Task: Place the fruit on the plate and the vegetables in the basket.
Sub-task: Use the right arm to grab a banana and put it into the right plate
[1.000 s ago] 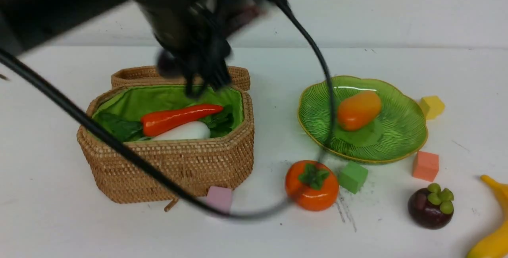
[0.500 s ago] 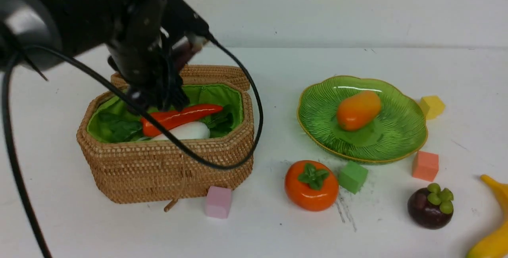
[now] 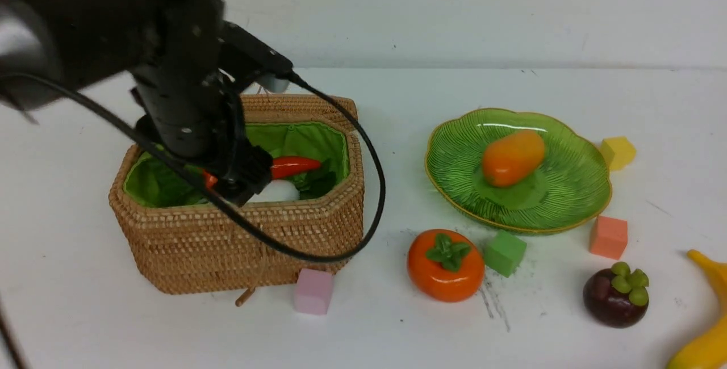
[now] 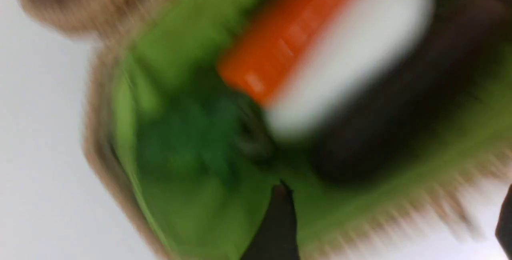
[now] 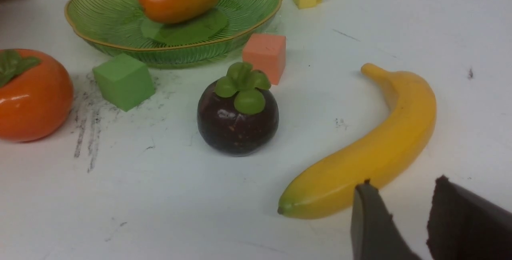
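Wicker basket (image 3: 244,238) stands at the left of the white desk (image 3: 369,323), lid open behind it.

Front view: left hand (image 3: 241,179) is above the open basket, over the vegetables. Red-orange vegetable (image 3: 295,166) lies across the basket, long axis left to right, tip toward the plate (image 3: 573,187). White radish (image 3: 278,192) is just beside it, on the camera side. Mango (image 3: 513,158) is on the plate, long axis slanting up to the right. Persimmon (image 3: 446,265) and mangosteen (image 3: 616,295) stand calyx up on the desk in front of the plate. Banana (image 3: 704,335) is cropped at the right edge.

Left wrist view, heavily blurred: fingers (image 4: 280,220) spread wide, nothing between them. Dark eggplant (image 4: 380,124) lies in the basket alongside the radish, parallel to it.

Right wrist view: right hand (image 5: 404,212) is slightly parted and empty, just beside one end of the banana. The banana's long axis curves away from the hand toward the salmon cube (image 5: 265,57).
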Controlling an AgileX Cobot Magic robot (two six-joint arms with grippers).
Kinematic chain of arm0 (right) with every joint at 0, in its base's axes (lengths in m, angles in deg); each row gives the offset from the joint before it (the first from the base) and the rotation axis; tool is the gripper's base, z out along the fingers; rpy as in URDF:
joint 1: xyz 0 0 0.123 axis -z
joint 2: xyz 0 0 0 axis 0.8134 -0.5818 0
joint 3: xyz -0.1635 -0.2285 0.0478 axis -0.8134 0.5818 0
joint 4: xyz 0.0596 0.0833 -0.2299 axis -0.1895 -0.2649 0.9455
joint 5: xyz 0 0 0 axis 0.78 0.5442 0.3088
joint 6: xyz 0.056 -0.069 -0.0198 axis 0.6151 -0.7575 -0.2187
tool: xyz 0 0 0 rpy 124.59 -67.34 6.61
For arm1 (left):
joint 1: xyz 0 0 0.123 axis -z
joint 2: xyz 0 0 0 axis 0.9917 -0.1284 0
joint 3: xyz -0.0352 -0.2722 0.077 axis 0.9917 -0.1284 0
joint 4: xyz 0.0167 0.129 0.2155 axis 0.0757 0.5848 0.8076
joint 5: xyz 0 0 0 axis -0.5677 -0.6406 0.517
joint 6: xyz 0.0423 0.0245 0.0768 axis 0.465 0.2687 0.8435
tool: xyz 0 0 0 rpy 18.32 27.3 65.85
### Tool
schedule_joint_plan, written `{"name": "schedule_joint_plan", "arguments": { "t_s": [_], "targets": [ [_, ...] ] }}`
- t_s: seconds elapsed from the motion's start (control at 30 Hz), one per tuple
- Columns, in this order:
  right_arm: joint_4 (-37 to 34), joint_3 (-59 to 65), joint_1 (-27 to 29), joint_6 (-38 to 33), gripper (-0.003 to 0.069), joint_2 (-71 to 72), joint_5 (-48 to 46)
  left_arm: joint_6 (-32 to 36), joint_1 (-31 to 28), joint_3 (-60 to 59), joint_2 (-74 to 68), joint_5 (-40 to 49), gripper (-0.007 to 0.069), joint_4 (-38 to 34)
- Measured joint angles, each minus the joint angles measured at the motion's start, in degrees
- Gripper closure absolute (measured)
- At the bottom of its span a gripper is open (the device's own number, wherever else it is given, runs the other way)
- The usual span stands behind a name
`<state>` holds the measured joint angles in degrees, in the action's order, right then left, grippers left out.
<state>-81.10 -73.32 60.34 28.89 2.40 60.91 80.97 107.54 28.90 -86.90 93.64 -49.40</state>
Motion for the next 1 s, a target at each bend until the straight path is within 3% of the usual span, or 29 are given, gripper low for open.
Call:
{"name": "schedule_joint_plan", "arguments": {
  "t_s": [0.1,0.23,0.37,0.4,0.5,0.6,0.73,0.93,1.0],
  "targets": [
    [0.0,0.0,0.0,0.0,0.0417,0.0,0.0,1.5,0.0,-0.2,7.2,4.8,0.0011,-5.6],
    [0.0,0.0,0.0,0.0,0.0417,0.0,0.0,-0.7,0.0,-2.8,21.7,6.4,0.0127,-11.9],
    [0.0,0.0,0.0,0.0,0.0417,0.0,0.0,-4.7,0.0,-8.5,38.5,6.9,0.0313,-15.3],
    [0.0,0.0,0.0,0.0,0.0417,0.0,0.0,-4.9,0.0,-8.9,38.5,6.9,0.0323,-15.4],
    [0.0,0.0,0.0,0.0,0.0417,0.0,0.0,-6.6,0.0,-18.0,52.4,6.9,0.0519,-18.3],
    [0.0,0.0,0.0,0.0,0.0417,0.0,0.0,-6.6,0.0,-27.0,62.8,6.9,0.0638,-19.8],
    [0.0,0.0,0.0,0.0,0.0417,0.0,0.0,-10.0,0.0,-38.9,75.9,2.7,0.0638,-21.7],
    [0.0,0.0,0.0,0.0,0.0417,0.0,0.0,-18.0,0.0,-53.5,92.8,-15.3,0.0638,-25.0],
    [0.0,0.0,0.0,0.0,0.0417,0.0,0.0,-19.4,0.0,-55.2,95.0,-17.4,0.0638,-26.5]
  ]
}}
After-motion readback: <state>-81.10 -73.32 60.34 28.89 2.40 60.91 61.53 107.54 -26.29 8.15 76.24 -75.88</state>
